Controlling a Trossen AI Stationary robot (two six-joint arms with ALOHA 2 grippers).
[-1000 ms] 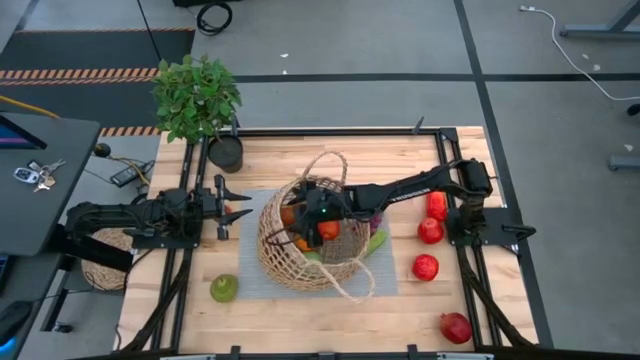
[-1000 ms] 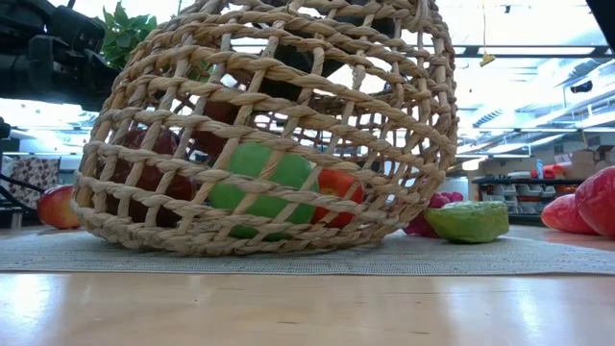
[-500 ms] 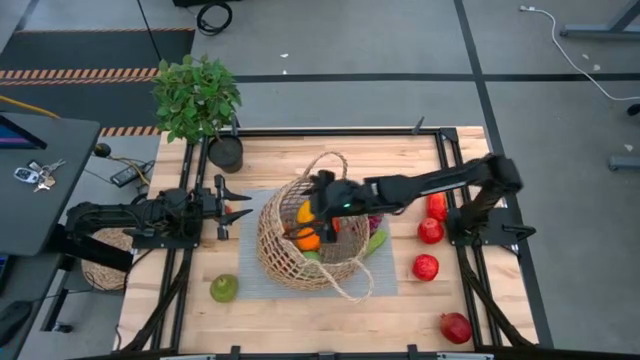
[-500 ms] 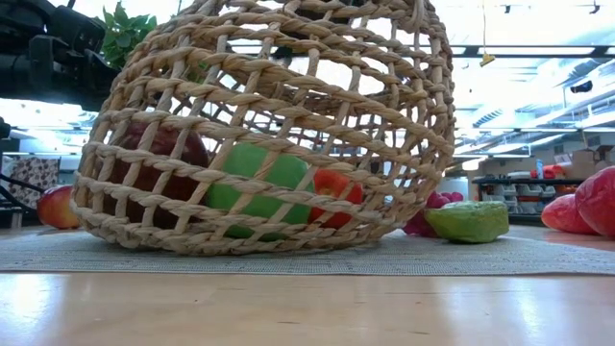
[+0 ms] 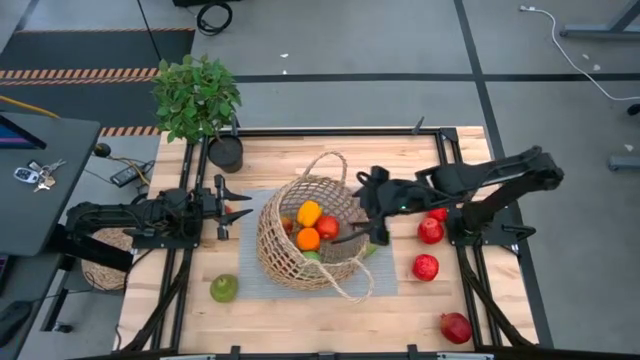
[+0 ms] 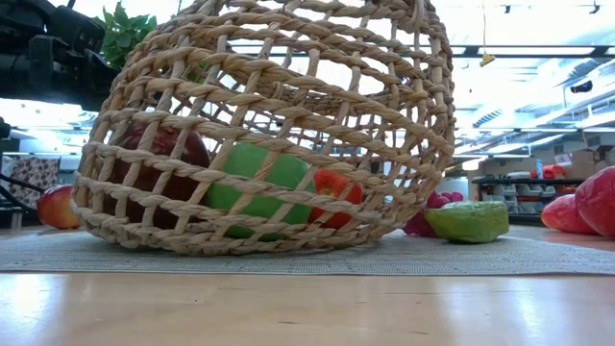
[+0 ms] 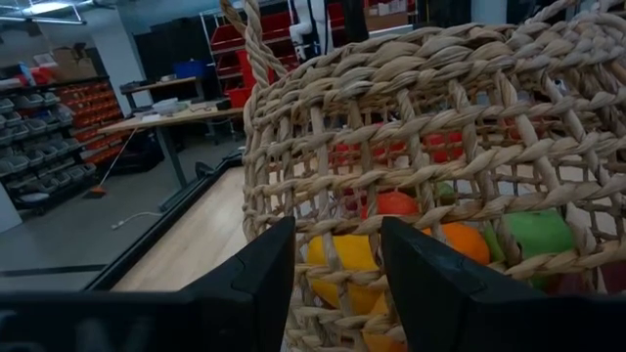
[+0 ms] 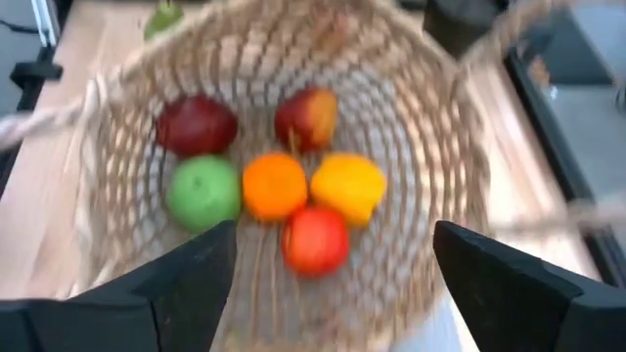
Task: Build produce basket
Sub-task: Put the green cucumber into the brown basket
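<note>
The right gripper (image 5: 372,205), fingers spread wide and empty, hangs at the right rim of the basket (image 5: 282,255). The tan, open-weave wicker basket stands mid-counter on a grey mat (image 5: 385,280), holding an orange (image 8: 275,186), yellow pepper (image 8: 347,188), green apple (image 8: 203,192) and red fruits. The left gripper (image 5: 232,206), fingers partly open, waits to the basket's left.

- A leafy potted plant (image 5: 198,100) was seen at upper left.
- Keys (image 5: 31,174) were laid on a dark desk (image 5: 40,180) at far left.
- A grey mat (image 5: 255,262) was spread mid-table.
</note>
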